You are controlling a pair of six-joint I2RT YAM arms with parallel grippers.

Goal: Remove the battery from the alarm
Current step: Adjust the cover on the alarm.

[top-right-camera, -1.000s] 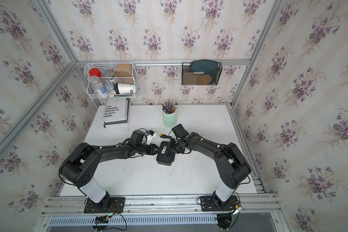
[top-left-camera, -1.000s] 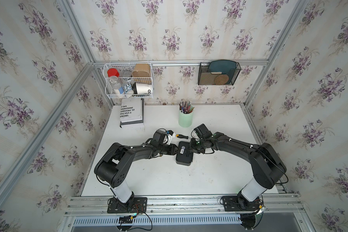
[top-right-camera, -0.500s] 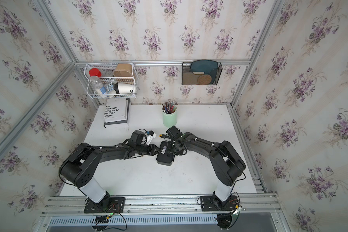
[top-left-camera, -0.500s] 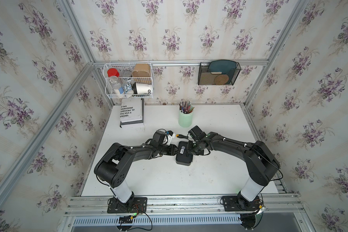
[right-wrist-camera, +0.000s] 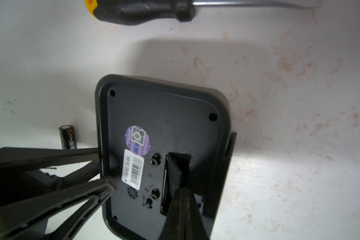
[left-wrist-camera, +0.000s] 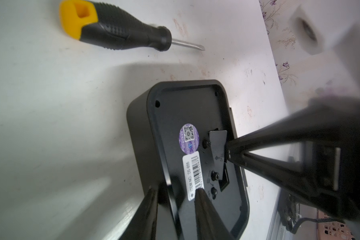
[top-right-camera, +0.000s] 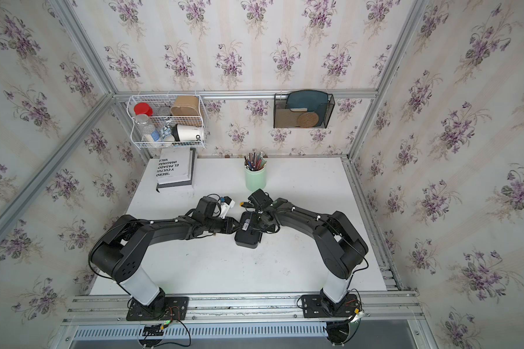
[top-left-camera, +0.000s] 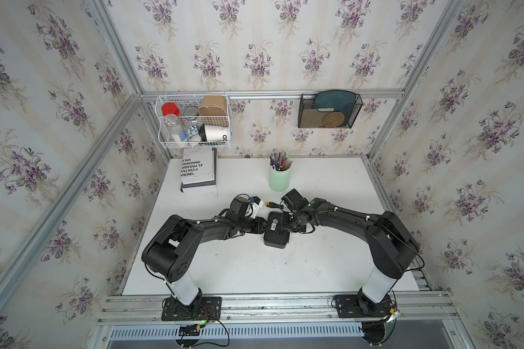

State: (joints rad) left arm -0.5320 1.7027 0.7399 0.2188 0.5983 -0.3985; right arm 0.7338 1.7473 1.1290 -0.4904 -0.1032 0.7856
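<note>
- Currently the alarm (top-left-camera: 275, 238) lies face down near the middle of the bench (top-left-camera: 254, 272), with its black back panel up. Both top views show this.
- The white barcode sticker (left-wrist-camera: 193, 174) on the back panel faces up.
- My left pincer (left-wrist-camera: 176, 191) is clenched on the alarm's side rim. One finger sits outside the casing wall and the other on the back panel, just beside the sticker.
- My right pincer (left-wrist-camera: 228, 153) is clenched on the cover (left-wrist-camera: 217, 145), a small flat black plate, and the tips pinch its edge.
- The cover stands tilted up from the back panel, above the slot (left-wrist-camera: 224, 182).
- The battery (right-wrist-camera: 68, 137) lies on the bench outside the alarm, just beside the rim that my left pincer holds. Its copper end is in view. The other end is hidden behind a left finger, so I cannot tell whether they touch.
- In the top views I cannot make out the battery.
- The screwdriver (left-wrist-camera: 116, 31) lies flat on the bench, apart from the alarm, on the side toward the back wall.
</note>
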